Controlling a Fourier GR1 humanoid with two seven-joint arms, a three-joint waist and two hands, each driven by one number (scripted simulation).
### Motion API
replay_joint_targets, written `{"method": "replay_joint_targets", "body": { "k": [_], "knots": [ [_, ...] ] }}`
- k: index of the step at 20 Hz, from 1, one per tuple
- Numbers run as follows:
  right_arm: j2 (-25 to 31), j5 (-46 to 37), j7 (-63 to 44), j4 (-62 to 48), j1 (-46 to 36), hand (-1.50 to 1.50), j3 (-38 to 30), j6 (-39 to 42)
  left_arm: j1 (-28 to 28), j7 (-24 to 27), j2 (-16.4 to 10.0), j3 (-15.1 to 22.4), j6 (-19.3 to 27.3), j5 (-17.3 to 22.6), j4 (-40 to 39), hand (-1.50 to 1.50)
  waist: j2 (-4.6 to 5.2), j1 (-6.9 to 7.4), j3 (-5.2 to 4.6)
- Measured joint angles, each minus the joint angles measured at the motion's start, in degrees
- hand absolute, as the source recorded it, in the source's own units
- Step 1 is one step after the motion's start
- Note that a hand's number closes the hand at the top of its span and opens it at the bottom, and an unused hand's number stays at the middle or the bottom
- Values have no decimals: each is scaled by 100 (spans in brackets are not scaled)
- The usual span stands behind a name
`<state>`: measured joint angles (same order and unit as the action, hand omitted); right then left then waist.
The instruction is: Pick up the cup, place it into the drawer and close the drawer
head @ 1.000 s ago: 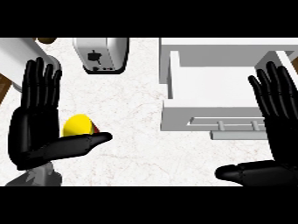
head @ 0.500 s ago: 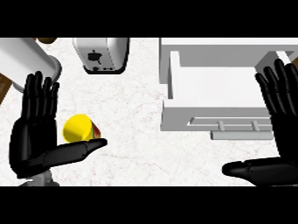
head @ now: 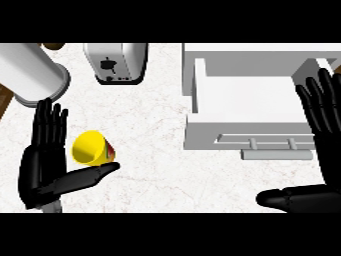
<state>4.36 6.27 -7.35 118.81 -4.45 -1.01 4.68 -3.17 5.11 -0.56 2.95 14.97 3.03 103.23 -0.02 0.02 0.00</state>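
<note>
Inspector: Location of the cup?

Examiner: The yellow cup sits on the bench, just beside the palm of the left robot hand and above its thumb. It may be touching; the view does not settle it.

Inspector: Hand states?

Examiner: The left robot hand is released, fingers straight. The right robot hand is likewise flat and released, over the right side of the open drawer, well apart from the cup.
</note>
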Motion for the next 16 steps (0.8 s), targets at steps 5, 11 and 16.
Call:
{"method": "replay_joint_targets", "body": {
  "k": [5, 11, 16],
  "knots": [
    [10, 84, 3, -110, -92, -150, -72, 40, -29, 528, -10, -185, 30, 102, -655, -150, 2, -2, 0],
    [36, 136, -140, -33, -114, -150, -104, 66, -29, 1172, -85, -506, -323, 323, -1516, -150, 2, -3, -1],
    [53, 117, -107, -211, -255, -150, -134, 88, 11, 1580, -175, -728, -593, 455, -2097, -150, 2, 1, -1]
  ]
}}
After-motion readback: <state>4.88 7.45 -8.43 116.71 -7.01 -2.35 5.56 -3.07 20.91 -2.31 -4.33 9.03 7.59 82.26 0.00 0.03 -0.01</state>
